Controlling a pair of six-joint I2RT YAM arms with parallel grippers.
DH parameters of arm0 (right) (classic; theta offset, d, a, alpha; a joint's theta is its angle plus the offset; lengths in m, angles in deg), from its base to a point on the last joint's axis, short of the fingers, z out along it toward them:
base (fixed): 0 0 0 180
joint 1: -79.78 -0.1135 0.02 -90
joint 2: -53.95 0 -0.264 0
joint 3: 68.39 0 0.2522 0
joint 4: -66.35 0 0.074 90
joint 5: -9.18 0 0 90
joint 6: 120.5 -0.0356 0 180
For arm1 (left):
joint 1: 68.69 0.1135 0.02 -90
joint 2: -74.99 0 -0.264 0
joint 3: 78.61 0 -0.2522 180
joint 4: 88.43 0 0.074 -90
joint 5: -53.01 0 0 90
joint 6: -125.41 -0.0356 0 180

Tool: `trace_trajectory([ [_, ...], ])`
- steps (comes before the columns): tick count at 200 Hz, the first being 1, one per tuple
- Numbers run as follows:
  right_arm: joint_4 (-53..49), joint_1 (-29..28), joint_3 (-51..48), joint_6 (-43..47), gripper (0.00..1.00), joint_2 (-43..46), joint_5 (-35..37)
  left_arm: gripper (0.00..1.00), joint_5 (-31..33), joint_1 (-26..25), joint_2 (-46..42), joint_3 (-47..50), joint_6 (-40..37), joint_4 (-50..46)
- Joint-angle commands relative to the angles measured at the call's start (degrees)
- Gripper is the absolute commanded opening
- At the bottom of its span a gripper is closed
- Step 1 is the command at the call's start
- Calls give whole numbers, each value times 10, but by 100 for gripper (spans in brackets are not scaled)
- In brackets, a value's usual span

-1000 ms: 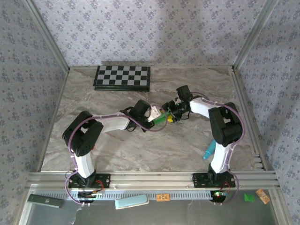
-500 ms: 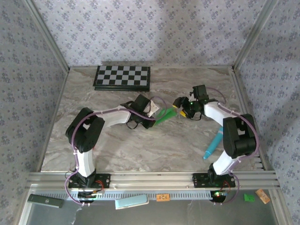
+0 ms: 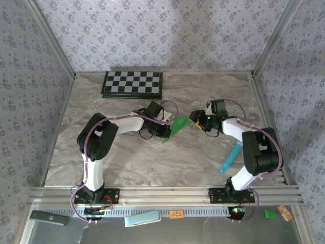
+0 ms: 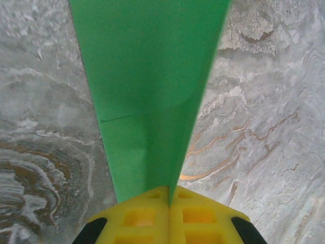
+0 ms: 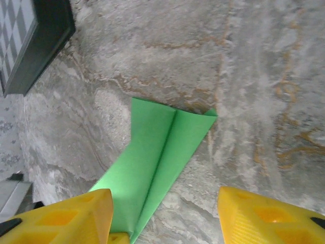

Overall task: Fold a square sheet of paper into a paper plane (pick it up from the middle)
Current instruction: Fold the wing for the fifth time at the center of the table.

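Spanning the floor of the papered enclosure, the marble table (image 3: 152, 162) bears the black-and-white checkerboard (image 3: 133, 84) at its far edge. Both arms bend inward toward the middle of the table. Between them is the paper plane (image 3: 177, 125), bright green and folded to a narrow wedge with a centre crease, well apart from the checkerboard. A teal marker (image 3: 231, 157) lies on the table beside the right arm. The left gripper (image 4: 169, 201) has its yellow pads pressed flat together on the plane's narrow end, the green widening away from them. The right gripper (image 5: 163, 198) is spread wide and holds nothing, with the plane stretching ahead between its fingers.
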Motion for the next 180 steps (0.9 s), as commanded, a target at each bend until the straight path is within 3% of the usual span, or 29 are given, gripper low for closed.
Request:
trace_trajectory([
  [1, 27, -17, -6, 32, 56, -2, -5, 0, -43, 5, 14, -22, 67, 28],
  [117, -34, -70, 62, 128, 52, -81, 13, 0, -95, 32, 50, -9, 205, 91],
  [180, -87, -89, 117, 182, 51, -120, 22, 0, -126, 37, 69, -22, 220, 83],
])
